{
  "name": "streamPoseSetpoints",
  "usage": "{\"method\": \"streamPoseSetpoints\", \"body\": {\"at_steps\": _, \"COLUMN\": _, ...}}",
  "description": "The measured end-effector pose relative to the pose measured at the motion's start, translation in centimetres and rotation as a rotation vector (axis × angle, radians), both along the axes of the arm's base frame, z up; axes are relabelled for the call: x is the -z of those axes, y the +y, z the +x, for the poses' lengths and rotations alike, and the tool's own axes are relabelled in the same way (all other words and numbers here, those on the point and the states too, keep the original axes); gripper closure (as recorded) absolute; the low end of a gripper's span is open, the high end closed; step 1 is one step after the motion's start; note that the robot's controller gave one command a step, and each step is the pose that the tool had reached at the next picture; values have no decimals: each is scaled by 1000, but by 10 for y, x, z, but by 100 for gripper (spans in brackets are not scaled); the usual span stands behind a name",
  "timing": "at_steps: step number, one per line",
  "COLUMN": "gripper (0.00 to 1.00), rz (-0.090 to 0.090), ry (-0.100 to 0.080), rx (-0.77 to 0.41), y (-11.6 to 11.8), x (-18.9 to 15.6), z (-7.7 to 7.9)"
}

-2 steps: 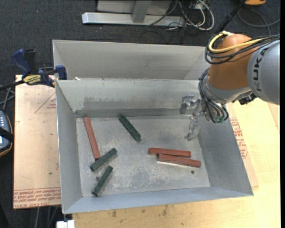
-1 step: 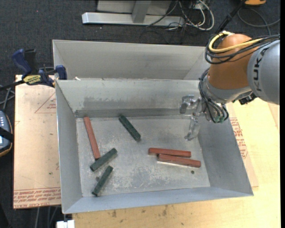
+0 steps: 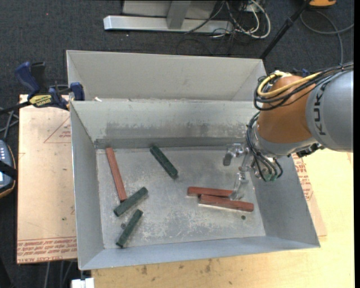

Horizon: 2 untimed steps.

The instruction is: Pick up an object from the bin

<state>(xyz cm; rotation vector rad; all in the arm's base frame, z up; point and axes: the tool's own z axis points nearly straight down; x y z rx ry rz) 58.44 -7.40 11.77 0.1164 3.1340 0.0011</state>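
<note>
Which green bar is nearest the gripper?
The lone green bar near the back wall, mid-bin. The other two green bars lie front-left, farther from the gripper.

Looking like a robotics lab: KUKA arm (image 3: 332,112) reaching in at right over grey metal bin (image 3: 169,59), cables (image 3: 247,17) and stand base (image 3: 169,21) lying on dark carpet (image 3: 34,34) along top.

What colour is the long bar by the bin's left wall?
Reddish brown; the bar shows best in the camera view.
</note>
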Motion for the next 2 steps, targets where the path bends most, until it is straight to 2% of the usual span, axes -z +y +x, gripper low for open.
{"method": "streamPoseSetpoints", "body": {"at_steps": 1, "gripper": 100, "rz": 0, "ry": 4, "rx": -105, "y": 7, "x": 47, "z": -15}}
{"method": "streamPoseSetpoints", "body": {"at_steps": 2, "gripper": 100, "rz": 1, "ry": 4, "rx": -105, "y": 7, "x": 47, "z": -15}}
